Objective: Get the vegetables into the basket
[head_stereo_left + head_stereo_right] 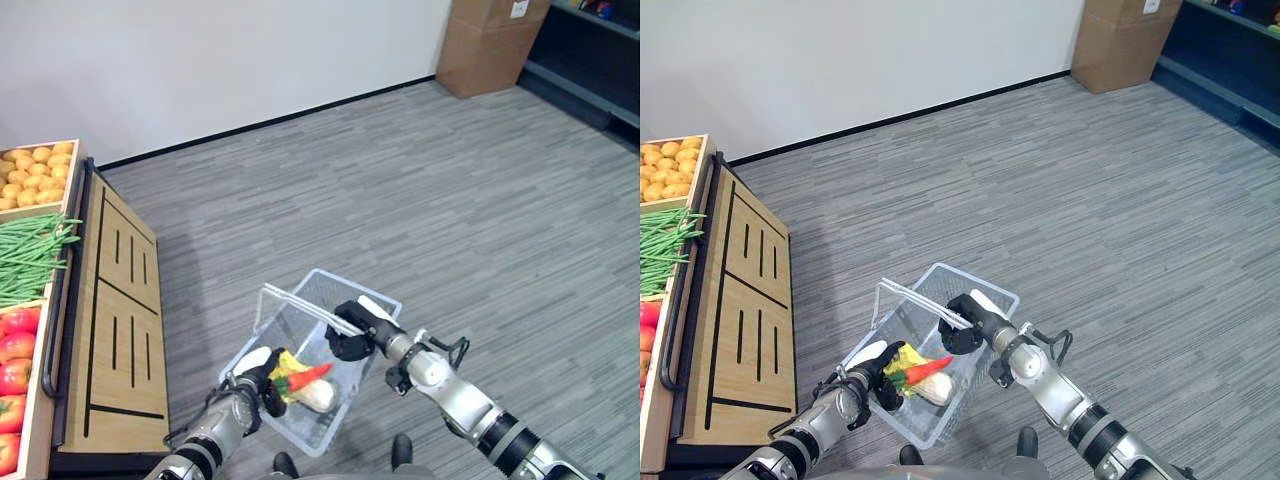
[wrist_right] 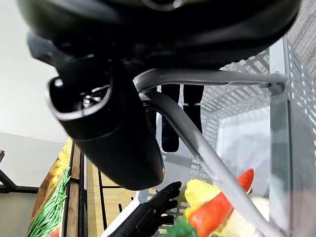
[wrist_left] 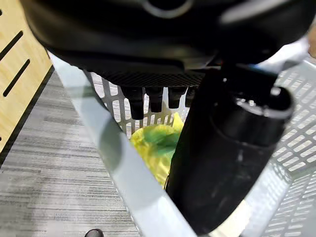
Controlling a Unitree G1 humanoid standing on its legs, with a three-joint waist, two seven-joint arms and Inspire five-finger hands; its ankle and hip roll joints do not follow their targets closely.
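Observation:
A white mesh basket (image 1: 350,283) hangs over the grey floor in front of me. My right hand (image 1: 355,330) is shut on its thin handle (image 1: 300,302); the handle (image 2: 197,76) runs between the thumb (image 2: 108,133) and the fingers. Inside lie a yellow and white cabbage and a red vegetable (image 1: 312,376). My left hand (image 1: 252,385) sits at the basket's near left rim (image 3: 118,163), fingers relaxed just beside the cabbage's yellow leaves (image 3: 153,148) and holding nothing. The right wrist view also shows the left hand (image 2: 148,215) reaching in by the red vegetable (image 2: 217,207).
A wooden produce stand (image 1: 115,320) runs along my left, with bins of yellow potatoes (image 1: 35,170), green beans (image 1: 30,255) and tomatoes (image 1: 15,360). A cardboard box (image 1: 490,40) and a dark shelf (image 1: 590,60) stand at the far right. Open grey floor lies ahead.

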